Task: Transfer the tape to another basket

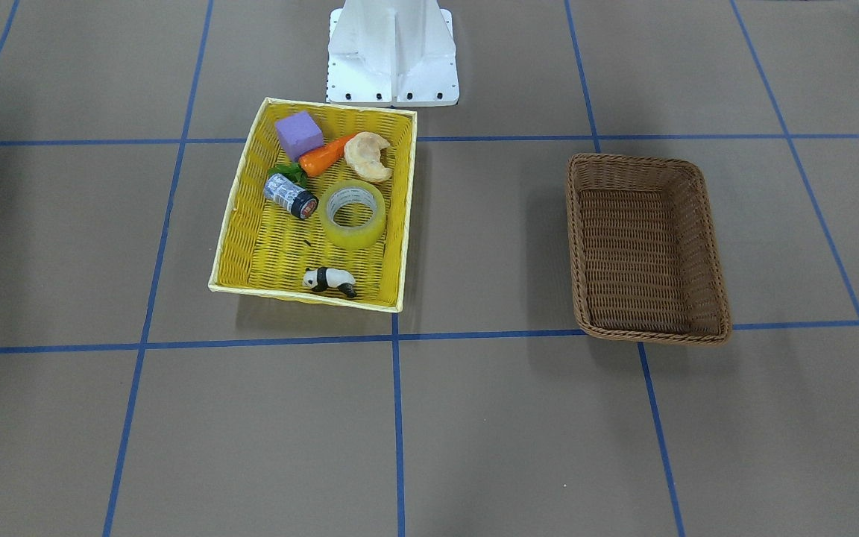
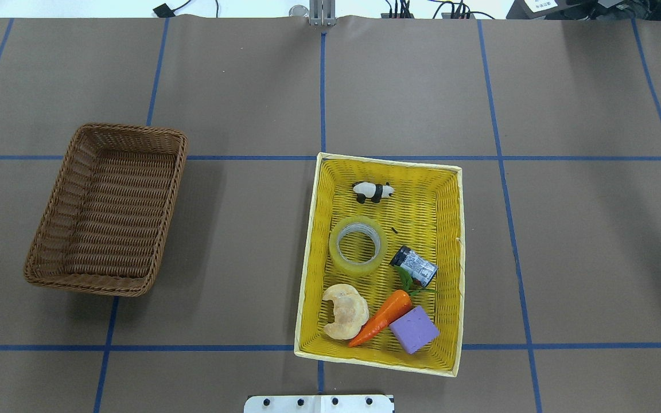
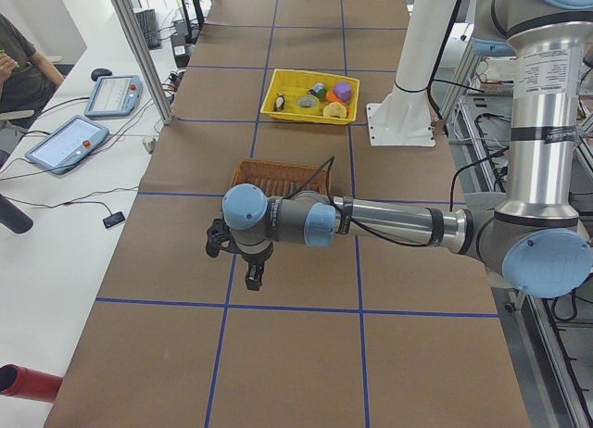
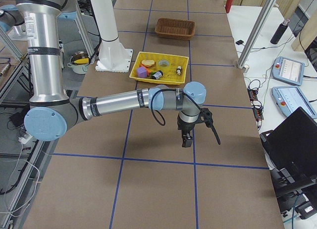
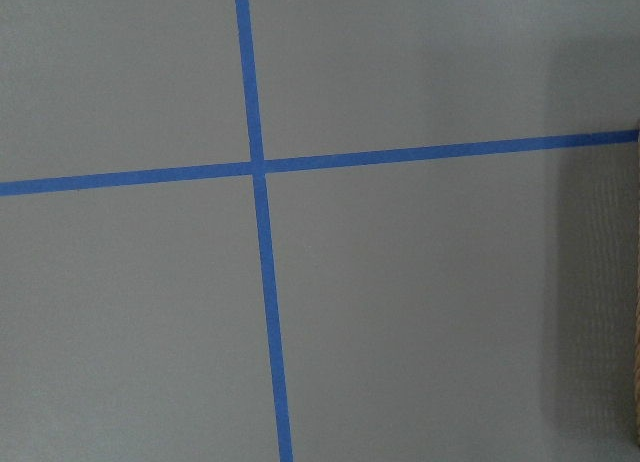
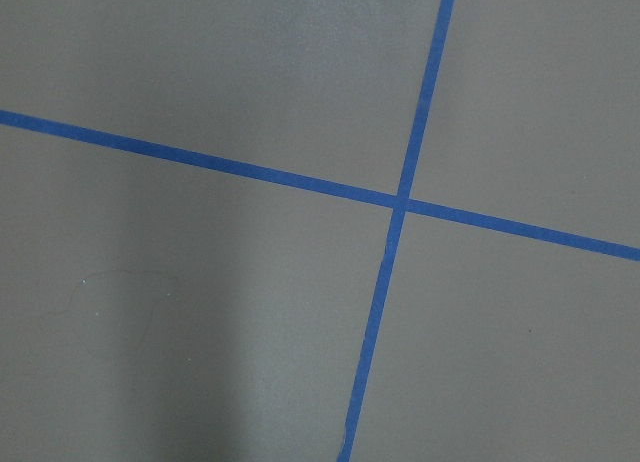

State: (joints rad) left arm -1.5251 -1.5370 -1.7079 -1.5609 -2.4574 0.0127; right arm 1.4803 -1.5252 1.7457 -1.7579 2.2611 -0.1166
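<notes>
The tape (image 1: 352, 236) (image 2: 359, 265), a translucent yellow roll, lies flat in the middle of the bright yellow basket (image 1: 273, 246) (image 2: 429, 221). The brown wicker basket (image 1: 646, 253) (image 2: 107, 209) stands empty, well apart on the robot's left. Neither gripper shows in the overhead or front views. In the exterior left view my left gripper (image 3: 248, 264) hangs over bare table just this side of the wicker basket (image 3: 278, 174). In the exterior right view my right gripper (image 4: 189, 136) hangs above the table, nearer than the yellow basket (image 4: 171, 78). I cannot tell whether either is open or shut.
Around the tape in the yellow basket lie a panda figure (image 2: 372, 191), a small grey can (image 2: 418, 267), a carrot (image 2: 381, 317), a croissant (image 2: 345, 310) and a purple block (image 2: 414, 329). The white robot base (image 1: 394, 52) stands behind. Both wrist views show only brown paper with blue lines, but for a sliver of the wicker basket at the right edge of the left one.
</notes>
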